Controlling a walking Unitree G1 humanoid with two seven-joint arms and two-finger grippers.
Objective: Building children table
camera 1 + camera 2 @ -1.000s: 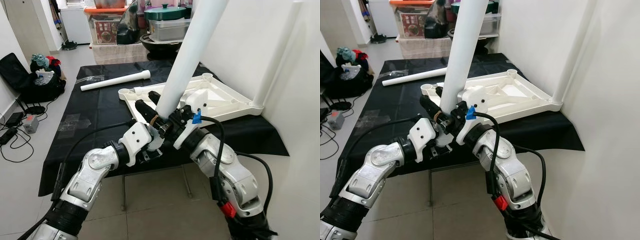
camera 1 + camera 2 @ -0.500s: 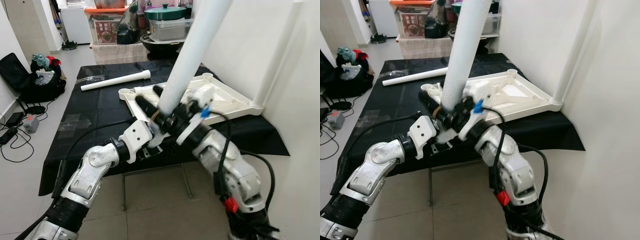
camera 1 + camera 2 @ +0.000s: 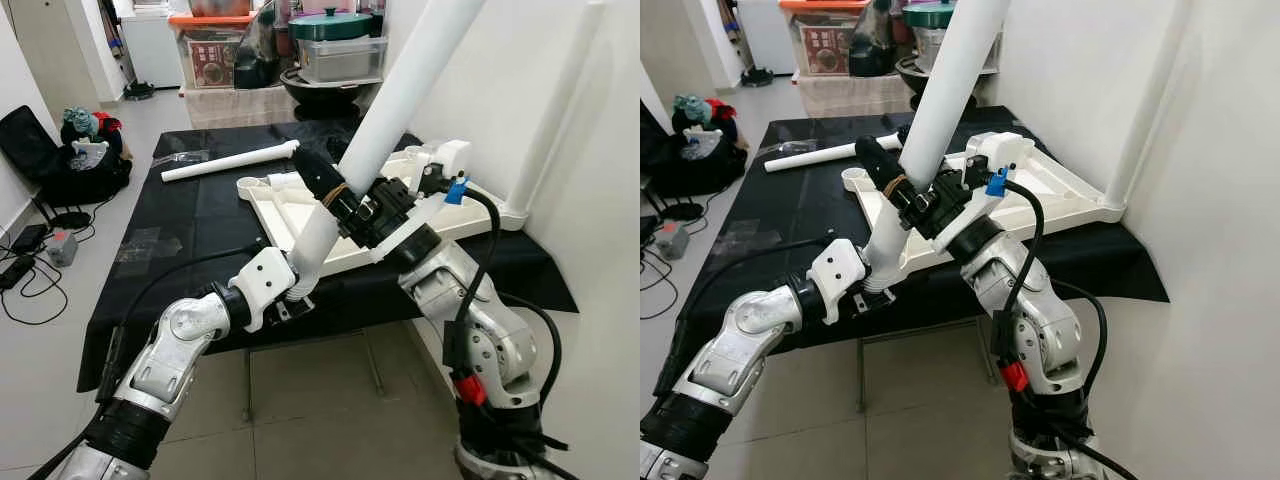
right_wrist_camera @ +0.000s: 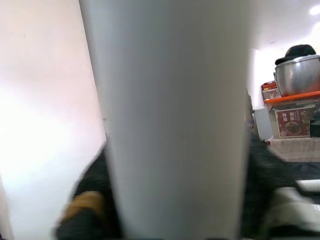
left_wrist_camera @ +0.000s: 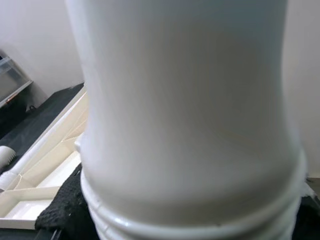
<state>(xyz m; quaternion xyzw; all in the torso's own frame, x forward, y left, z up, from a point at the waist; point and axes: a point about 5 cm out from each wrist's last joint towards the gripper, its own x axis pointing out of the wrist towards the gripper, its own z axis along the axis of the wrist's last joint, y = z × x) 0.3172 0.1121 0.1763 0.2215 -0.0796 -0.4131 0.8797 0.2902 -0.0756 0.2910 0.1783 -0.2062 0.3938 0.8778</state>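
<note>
2 silver arms [image 3: 175,345], white wrist housings, black cables, black fingers [image 3: 318,172].

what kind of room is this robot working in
Probably a lived-in home room used for storage: stacked plastic storage boxes and cooking pots against the back wall, a black bag stuffed with clothes on the tiled floor, and a black-cloth-covered folding table.
</note>
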